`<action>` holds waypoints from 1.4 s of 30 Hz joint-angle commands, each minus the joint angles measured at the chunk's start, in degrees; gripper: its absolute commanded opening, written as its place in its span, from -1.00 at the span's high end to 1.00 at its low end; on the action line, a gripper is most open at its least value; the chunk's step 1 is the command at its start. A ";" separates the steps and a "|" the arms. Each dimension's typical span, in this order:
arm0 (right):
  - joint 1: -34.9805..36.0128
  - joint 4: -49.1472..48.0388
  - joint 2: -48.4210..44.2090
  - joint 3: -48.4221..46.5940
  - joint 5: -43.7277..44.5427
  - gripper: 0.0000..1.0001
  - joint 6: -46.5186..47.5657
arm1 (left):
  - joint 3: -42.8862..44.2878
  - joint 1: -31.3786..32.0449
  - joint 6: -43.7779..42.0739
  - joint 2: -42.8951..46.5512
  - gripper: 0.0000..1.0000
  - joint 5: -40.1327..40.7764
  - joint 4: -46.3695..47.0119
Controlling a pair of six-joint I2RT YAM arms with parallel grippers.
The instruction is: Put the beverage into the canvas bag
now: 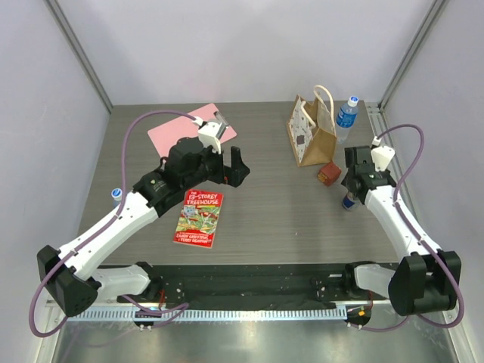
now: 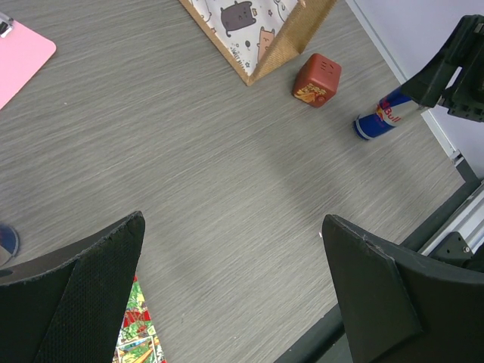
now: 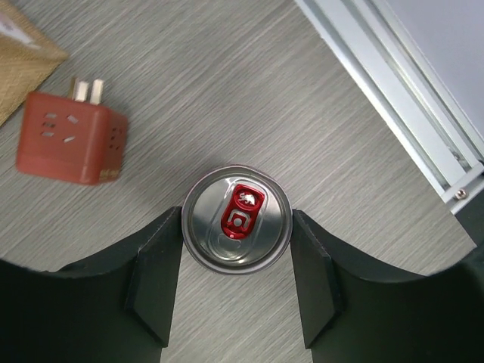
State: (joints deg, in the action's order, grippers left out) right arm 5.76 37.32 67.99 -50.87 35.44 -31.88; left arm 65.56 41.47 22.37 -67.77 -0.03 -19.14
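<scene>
Overhead shot first: we saw the canvas bag (image 1: 308, 138) standing upright toward the back right of the table (image 1: 272, 219), handles up, with a water bottle (image 1: 347, 115) just behind it on the right. A small red cube (image 1: 328, 174) sat just off the bag's near corner. The beverage can (image 1: 349, 202) was held just above the table a little past that cube, outside the bag. The right gripper (image 1: 350, 189) was down over the can. The left gripper (image 1: 231, 168) hung over the middle-left of the table, between a pink clipboard (image 1: 189, 130) and a picture book (image 1: 199, 217).

Left wrist cam: the left gripper (image 2: 231, 227) was spread wide, with nothing but bare table (image 2: 189, 151) between its fingers. Further off we could see the bag's (image 2: 257, 30) bottom corner with its cat print, the cube (image 2: 318, 79) and the can (image 2: 380, 117) under the other arm.

Right wrist cam: this one looked straight down on the can's (image 3: 237, 227) silver top and red tab. The right gripper (image 3: 236, 215) had closed in on it, a pad against each side with no gap we could make out. The can was upright, just off the table (image 3: 189, 76). The cube (image 3: 68, 140) lay off to the left, apart from the can, and a tan bit of the bag (image 3: 23, 60) showed beyond it.
</scene>
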 commanded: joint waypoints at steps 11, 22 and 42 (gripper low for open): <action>1.01 -7.70 -3.84 -17.11 -15.84 0.97 13.94 | 2.47 -0.16 1.27 -1.49 -0.99 -1.29 0.59; 1.10 -17.08 11.02 -39.74 -22.86 0.97 20.71 | 2.99 -0.16 1.01 -2.02 -0.99 -0.93 -0.20; 2.76 -33.09 28.34 -45.19 -24.90 0.97 33.53 | 3.08 -0.16 1.01 0.27 -0.99 -0.93 -0.20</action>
State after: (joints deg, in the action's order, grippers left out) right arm 7.16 15.09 96.57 -92.36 9.17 -3.46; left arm 66.52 41.50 23.57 -69.58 -0.30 -20.16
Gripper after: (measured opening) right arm 0.590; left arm 0.996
